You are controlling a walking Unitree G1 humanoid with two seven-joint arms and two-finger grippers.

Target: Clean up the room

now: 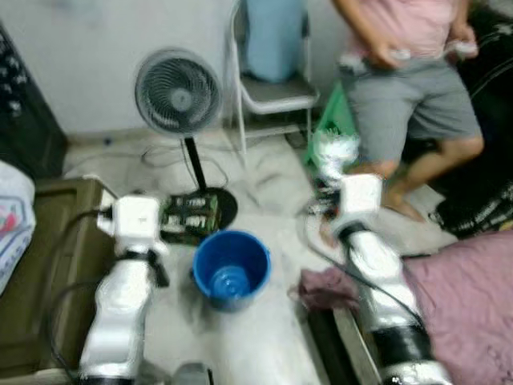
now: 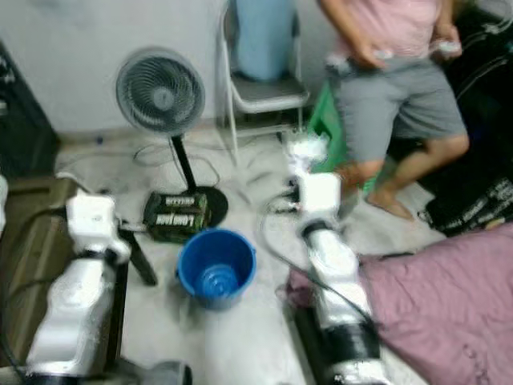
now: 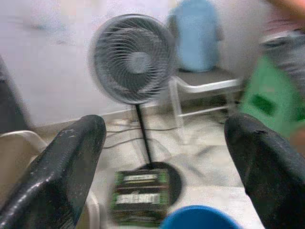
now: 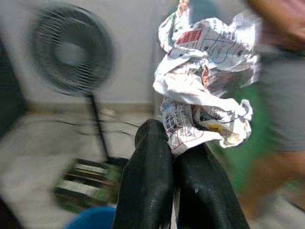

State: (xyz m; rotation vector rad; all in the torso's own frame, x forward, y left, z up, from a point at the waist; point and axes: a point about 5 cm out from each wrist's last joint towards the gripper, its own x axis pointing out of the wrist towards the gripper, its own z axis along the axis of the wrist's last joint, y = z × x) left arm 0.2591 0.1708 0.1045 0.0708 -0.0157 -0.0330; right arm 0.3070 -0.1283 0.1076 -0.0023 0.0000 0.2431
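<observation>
Standing on the pale floor in the left eye view is a blue bucket, the landmark here; behind it lie a green-and-black box and the round base of a grey pedestal fan, with a white metal chair farther back. To the bucket's right and beyond it the right gripper holds a crumpled printed paper up in the air, and a person in grey shorts stands just behind that. A pink blanket lies to the bucket's right. In the right eye view the scene repeats, the silver left arm raised to the bucket's left. In the left wrist view the left gripper has its black fingers spread wide apart, holding nothing, with the bucket's rim low between them and the fan beyond. In the right wrist view the two black fingers are pressed together, pinching the paper's lower edge.
</observation>
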